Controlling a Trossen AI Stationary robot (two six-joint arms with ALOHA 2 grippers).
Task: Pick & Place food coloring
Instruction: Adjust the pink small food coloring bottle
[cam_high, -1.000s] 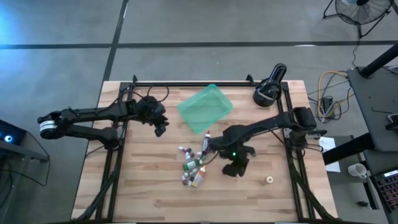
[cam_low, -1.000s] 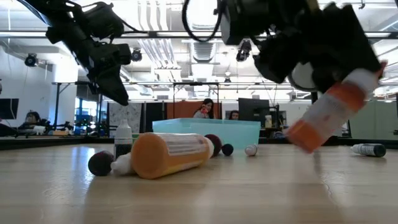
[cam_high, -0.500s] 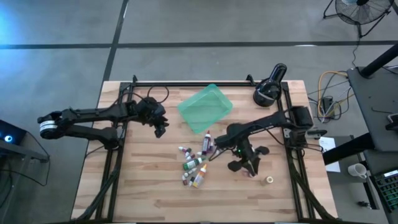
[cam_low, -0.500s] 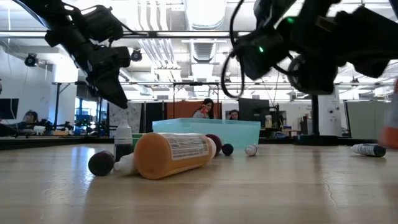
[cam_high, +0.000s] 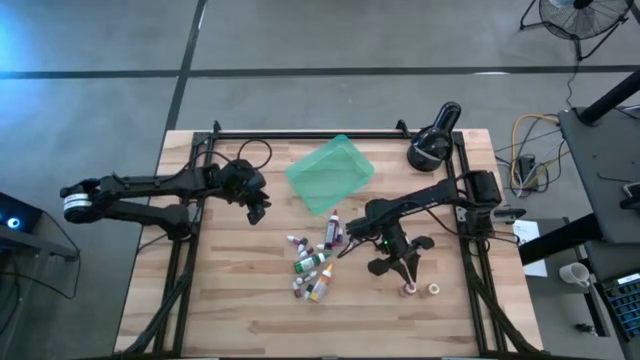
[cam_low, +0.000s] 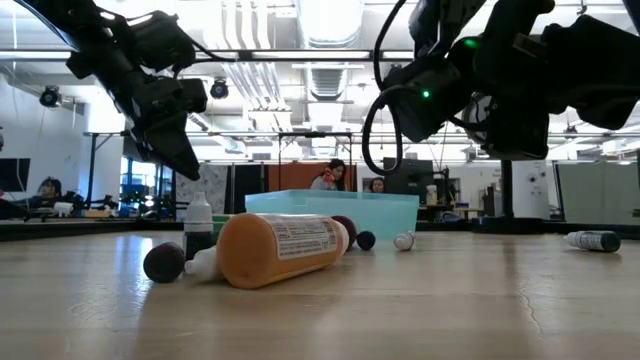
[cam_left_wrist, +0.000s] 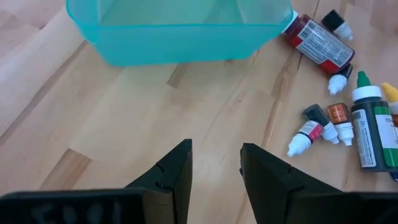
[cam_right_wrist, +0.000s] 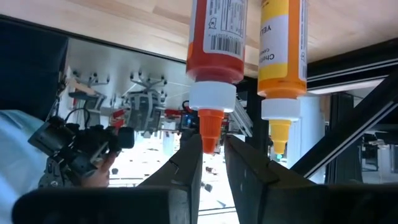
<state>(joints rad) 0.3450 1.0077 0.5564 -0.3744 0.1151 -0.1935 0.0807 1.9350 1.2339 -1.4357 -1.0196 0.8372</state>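
- I see the right gripper (cam_high: 405, 274) low over the table's right front, fingers slightly apart around the tip of an orange bottle (cam_right_wrist: 215, 43); real grip I cannot tell.
- A yellow bottle (cam_right_wrist: 283, 46) stands just beside it.
- Other bottles (cam_high: 312, 262) lie mid-table, near the teal tray (cam_high: 329, 174).
- Left gripper (cam_left_wrist: 215, 163) hovers partly open, holds nothing.

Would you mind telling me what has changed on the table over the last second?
The right pincer carried the orange bottle away from the bottle pile toward the table's right side, stood it next to the yellow bottle, and is opening around its nozzle. The left pincer, open and empty, the teal tray and the pile stayed put.
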